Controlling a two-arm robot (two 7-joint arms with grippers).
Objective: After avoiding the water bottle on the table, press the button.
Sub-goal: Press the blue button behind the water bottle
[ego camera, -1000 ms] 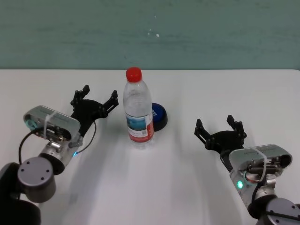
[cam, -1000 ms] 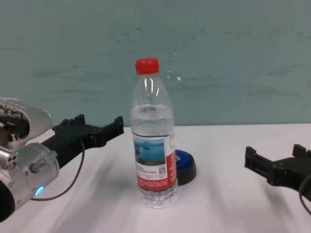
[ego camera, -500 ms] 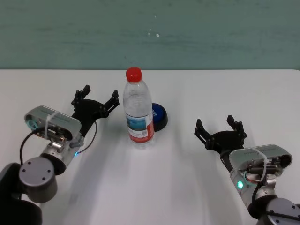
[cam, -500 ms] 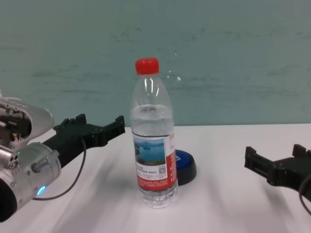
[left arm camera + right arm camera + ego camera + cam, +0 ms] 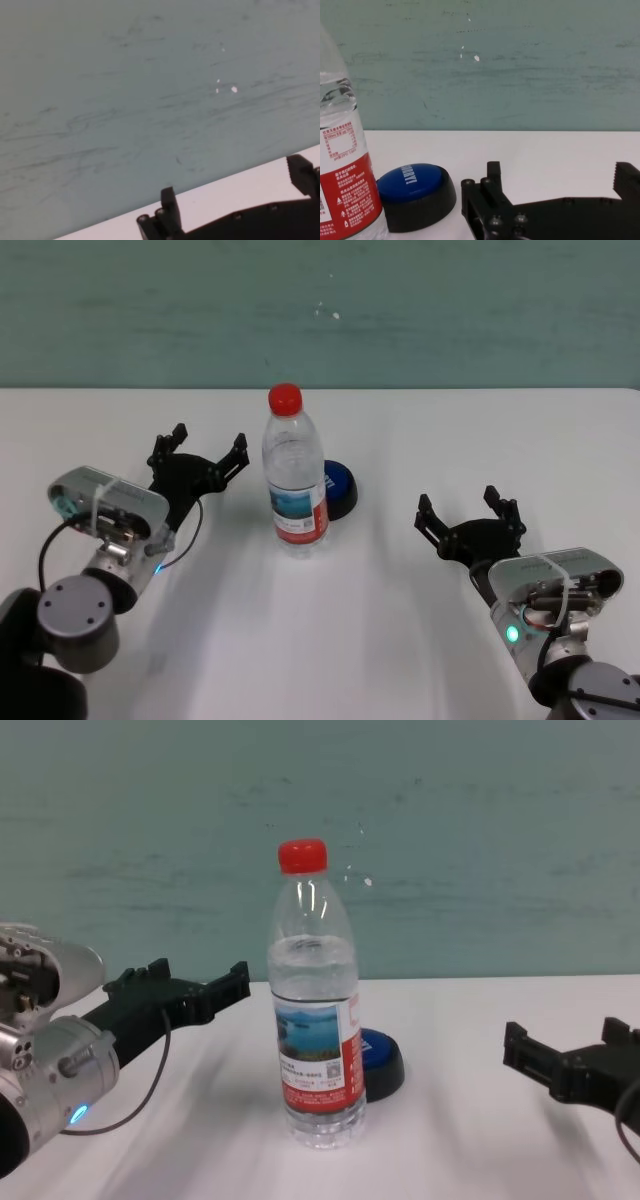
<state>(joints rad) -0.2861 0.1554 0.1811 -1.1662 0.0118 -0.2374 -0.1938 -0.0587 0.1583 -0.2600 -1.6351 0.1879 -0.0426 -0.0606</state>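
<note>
We log left black two-fingered claw (image 5: 198, 452) held low over plain white tabletop (image 5: 400, 640), fingers spread wide, gripping nothing. Tall clear plastic water bottle with red cap (image 5: 295, 477) stands upright just right of it. Low blue-topped button on black dome base (image 5: 339, 489) sits beyond bottle, touching or nearly so. Right black claw (image 5: 469, 511) parked well right of button, also wide, unladen. Teal wall (image 5: 320, 310) behind table. Right wrist view shows white lettering on button top; left wrist view shows neither bottle nor button.
</note>
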